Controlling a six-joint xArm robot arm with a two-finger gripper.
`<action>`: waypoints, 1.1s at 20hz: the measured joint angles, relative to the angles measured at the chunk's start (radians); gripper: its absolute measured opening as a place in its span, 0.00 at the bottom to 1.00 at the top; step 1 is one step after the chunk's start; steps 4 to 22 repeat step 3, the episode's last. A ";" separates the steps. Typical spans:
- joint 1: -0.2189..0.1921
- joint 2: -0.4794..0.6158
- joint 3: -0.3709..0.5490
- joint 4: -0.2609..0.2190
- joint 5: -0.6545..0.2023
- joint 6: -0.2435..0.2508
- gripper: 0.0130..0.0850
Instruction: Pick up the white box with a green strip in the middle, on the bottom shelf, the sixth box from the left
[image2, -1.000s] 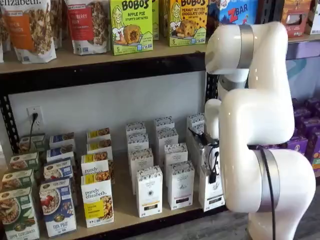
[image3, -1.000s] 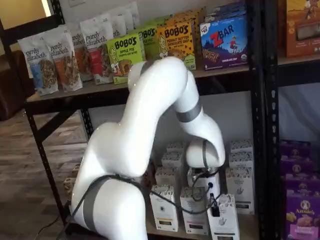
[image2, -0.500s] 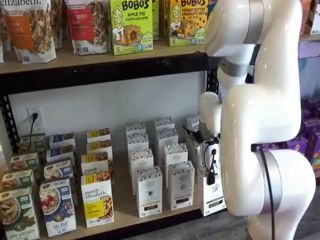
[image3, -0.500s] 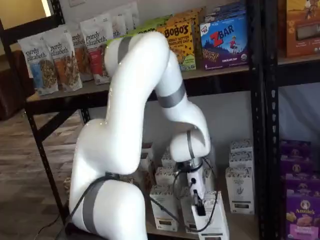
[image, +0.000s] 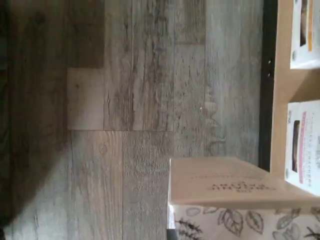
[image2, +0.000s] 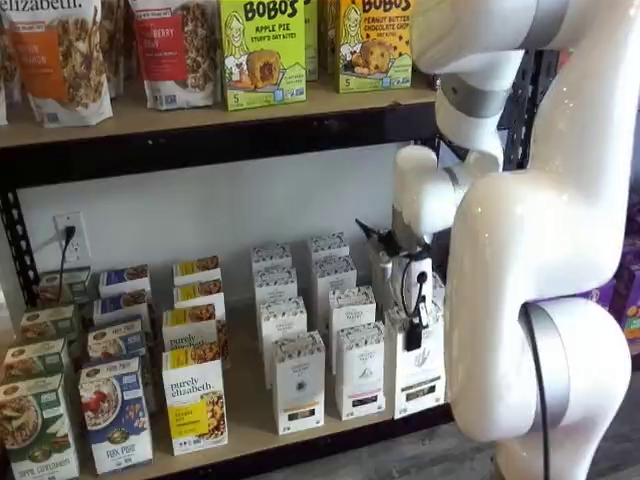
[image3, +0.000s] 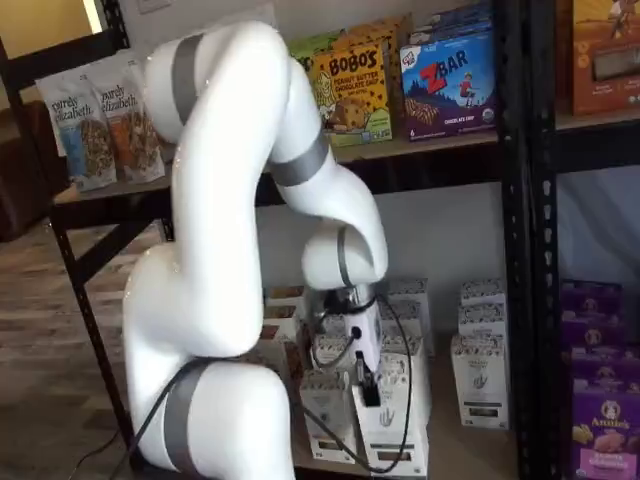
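End effector (image3: 367, 385) clamped on white box (image3: 395, 425). Box clear of bottom shelf (image2: 250, 425), tilted, over floor (image: 125, 100) in wrist view.

white box (image2: 419, 365): white carton, dark-speckled band round its top, small black label low on the front; in the wrist view a tan face with dark lettering and a white face printed with dark leaves
bottom shelf (image2: 250, 415): light tan board, black metal edge
robot arm (image3: 230, 250): glossy white with grey bands at the joints, black cable
Bobo's apple pie box (image2: 262, 50): lime green, black lettering
Bobo's peanut butter box (image3: 352, 85): yellow-orange
ZBar box (image3: 448, 82): blue, red letters
purely elizabeth box (image2: 195, 402): white with a yellow panel
floor (image: 125, 120): grey-brown wood planks
Annie's boxes (image3: 605, 430): purple
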 joint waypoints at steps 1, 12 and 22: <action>0.005 -0.019 0.006 0.011 0.012 -0.005 0.44; 0.017 -0.062 0.017 0.042 0.043 -0.022 0.44; 0.017 -0.062 0.017 0.042 0.043 -0.022 0.44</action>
